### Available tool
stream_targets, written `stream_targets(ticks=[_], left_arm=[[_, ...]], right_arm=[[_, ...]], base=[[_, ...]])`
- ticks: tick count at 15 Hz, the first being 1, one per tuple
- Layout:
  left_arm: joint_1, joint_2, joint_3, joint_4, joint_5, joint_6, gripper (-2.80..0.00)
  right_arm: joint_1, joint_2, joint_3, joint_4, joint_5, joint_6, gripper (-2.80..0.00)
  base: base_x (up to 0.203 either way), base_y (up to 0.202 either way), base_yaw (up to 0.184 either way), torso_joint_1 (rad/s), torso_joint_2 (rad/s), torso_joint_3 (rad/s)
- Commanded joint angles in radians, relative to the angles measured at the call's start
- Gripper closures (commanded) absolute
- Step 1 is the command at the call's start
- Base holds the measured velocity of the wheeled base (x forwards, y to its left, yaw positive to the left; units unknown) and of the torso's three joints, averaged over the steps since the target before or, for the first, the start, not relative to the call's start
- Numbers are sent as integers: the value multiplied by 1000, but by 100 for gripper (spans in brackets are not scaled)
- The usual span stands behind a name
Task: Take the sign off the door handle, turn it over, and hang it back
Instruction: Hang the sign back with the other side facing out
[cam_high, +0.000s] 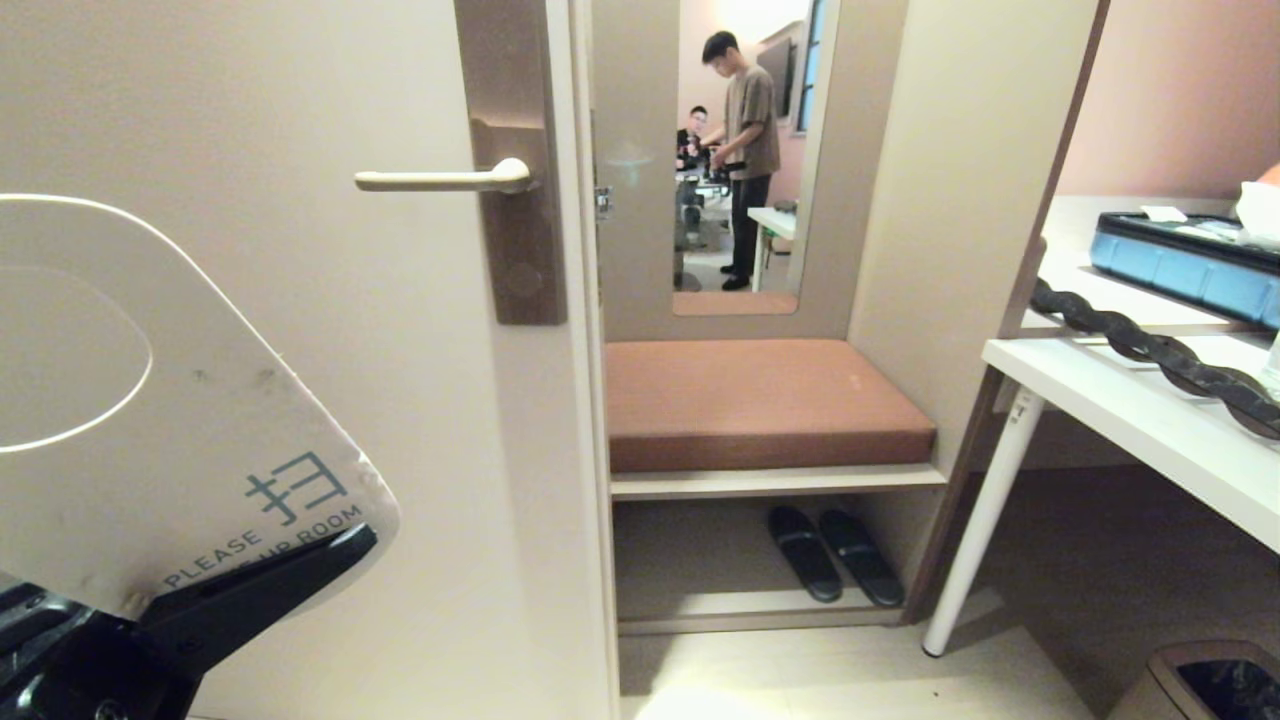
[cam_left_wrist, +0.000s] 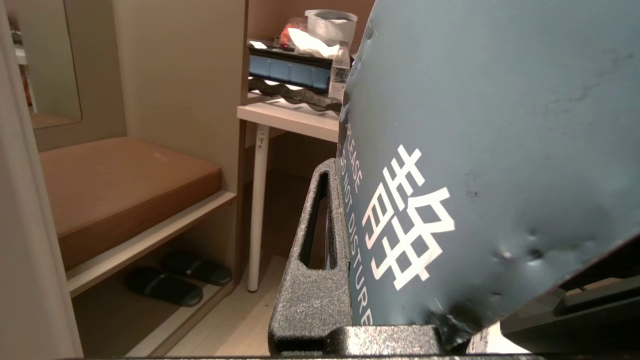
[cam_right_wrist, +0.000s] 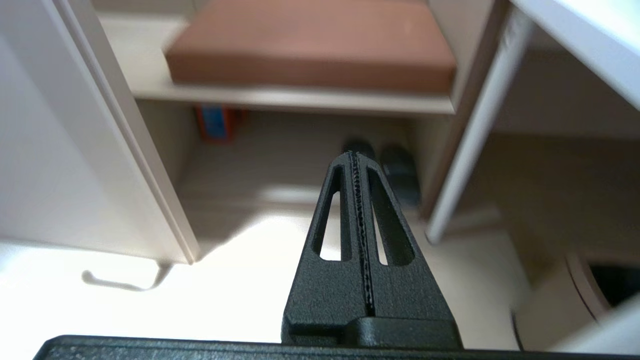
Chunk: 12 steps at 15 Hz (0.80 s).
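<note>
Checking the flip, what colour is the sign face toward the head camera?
White with teal lettering, on the flat round-holed door-hanger sign; best in the head view.

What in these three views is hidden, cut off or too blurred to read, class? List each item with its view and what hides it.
- Sign: head view, left edge cuts it; left gripper covers part of the English line.
- Sign's grey-blue face: left wrist view, text runs behind a finger.
- Slippers: right wrist view, blurred, partly behind the shut right gripper.
- Orange-and-blue item: right wrist view, too blurred to identify.
</note>
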Motion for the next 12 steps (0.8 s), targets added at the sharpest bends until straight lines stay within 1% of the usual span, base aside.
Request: stream_targets(ticks=[1, 2, 3, 4, 8, 12], left_arm=[[16, -8, 13, -10, -3, 2, 0], [40, -7, 19, -8, -3, 14, 0], [54, -7, 34, -7, -3, 34, 0], [56, -10, 39, -7, -2, 41, 0], [56, -14, 38, -5, -2, 43, 0], [58, -22, 38, -5, 0, 41, 0]], right_arm=[[7, -151, -17, 171, -49, -10, 0], [8, -157, -1, 172, -61, -25, 0], [9, -165, 0, 171, -59, -38, 0], [12, -178, -1, 173, -54, -51, 0], [16, -344, 2, 170, -51, -63, 0], [17, -346, 3, 167, -50, -56, 0]], base=[[0, 0, 0, 0, 0, 0], [0, 0, 0, 0, 0, 0], [0, 0, 0, 0, 0, 0], [0, 0, 0, 0, 0, 0], [0, 0, 0, 0, 0, 0], [0, 0, 0, 0, 0, 0]])
